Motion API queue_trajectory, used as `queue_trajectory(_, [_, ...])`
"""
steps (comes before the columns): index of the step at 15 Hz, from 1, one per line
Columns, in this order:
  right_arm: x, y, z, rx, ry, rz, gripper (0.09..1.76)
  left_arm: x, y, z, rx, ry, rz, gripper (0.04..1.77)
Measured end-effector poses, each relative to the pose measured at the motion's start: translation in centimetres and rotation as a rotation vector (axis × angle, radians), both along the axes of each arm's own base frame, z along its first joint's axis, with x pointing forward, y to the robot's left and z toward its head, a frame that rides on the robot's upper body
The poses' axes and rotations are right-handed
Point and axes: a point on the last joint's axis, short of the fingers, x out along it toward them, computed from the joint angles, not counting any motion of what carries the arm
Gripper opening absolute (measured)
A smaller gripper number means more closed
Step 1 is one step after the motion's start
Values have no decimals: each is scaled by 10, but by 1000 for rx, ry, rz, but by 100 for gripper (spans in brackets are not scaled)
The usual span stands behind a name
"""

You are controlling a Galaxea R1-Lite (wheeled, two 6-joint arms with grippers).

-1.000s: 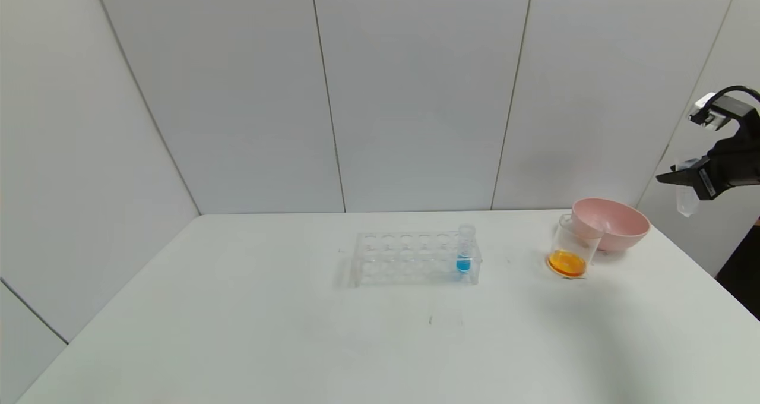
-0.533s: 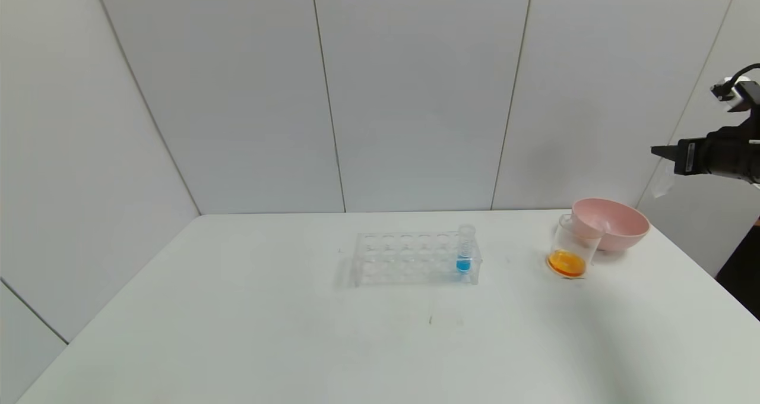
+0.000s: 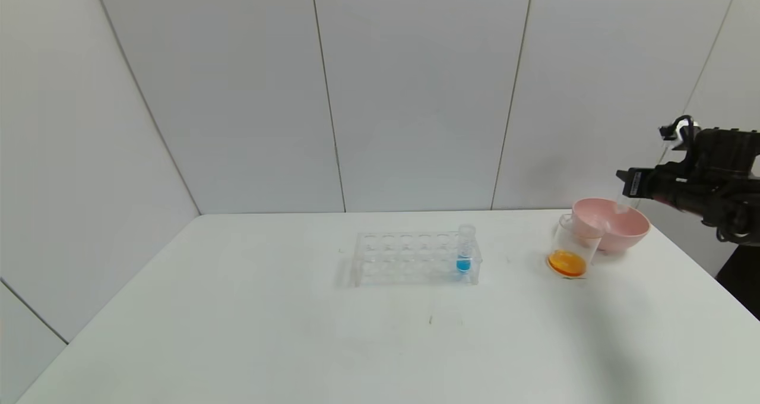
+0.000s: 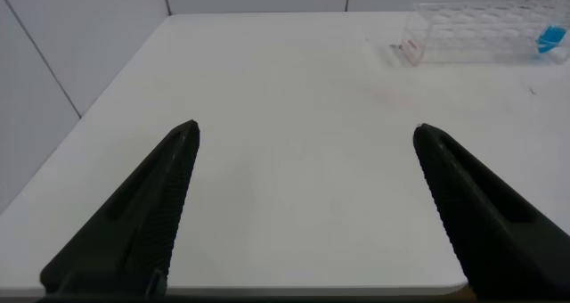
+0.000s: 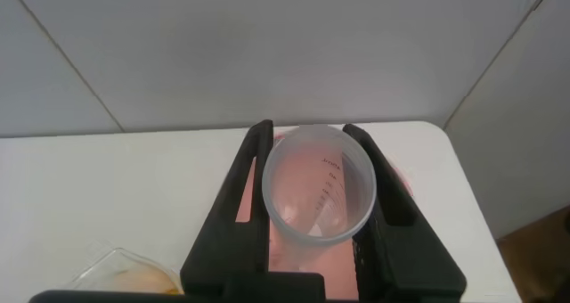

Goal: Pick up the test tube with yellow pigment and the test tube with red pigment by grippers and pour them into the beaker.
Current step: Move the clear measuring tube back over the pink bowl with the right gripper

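Observation:
My right gripper (image 3: 623,181) is shut on a clear test tube (image 3: 621,204) and holds it just above the far side of the pink bowl (image 3: 614,233). In the right wrist view the gripper (image 5: 307,129) clamps the tube (image 5: 319,183), whose open mouth faces the camera; I see no pigment in it. The beaker (image 3: 571,248) stands on the table against the bowl's left side and holds orange liquid; it also shows in the right wrist view (image 5: 125,281). No tube with yellow or red liquid is in view. My left gripper (image 4: 307,129) is open and empty, well above table height, just off the table's near edge.
A clear rack (image 3: 409,260) stands mid-table with one tube of blue liquid (image 3: 464,252) at its right end; both show in the left wrist view, the rack (image 4: 481,31) and the blue tube (image 4: 550,37). The white table (image 3: 237,309) ends close to the right of the bowl.
My right gripper has come down and moved left with the tube, from high beside the table's right edge to just over the pink bowl. Nothing on the table moved.

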Motion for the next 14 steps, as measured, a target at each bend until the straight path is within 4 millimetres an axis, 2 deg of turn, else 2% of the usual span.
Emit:
queue_trajectory(3, [18, 4, -21, -28, -60, -20, 58, 0, 0, 0, 0, 0, 0, 172])
queue_trajectory(6, [28, 5, -41, -39, -36, -19, 58, 0, 0, 0, 0, 0, 0, 172])
queue_trajectory(9, [33, 4, -49, -35, -14, -19, 58, 0, 0, 0, 0, 0, 0, 172])
queue_trajectory(14, [34, 3, -52, -34, -10, -19, 58, 0, 0, 0, 0, 0, 0, 172])
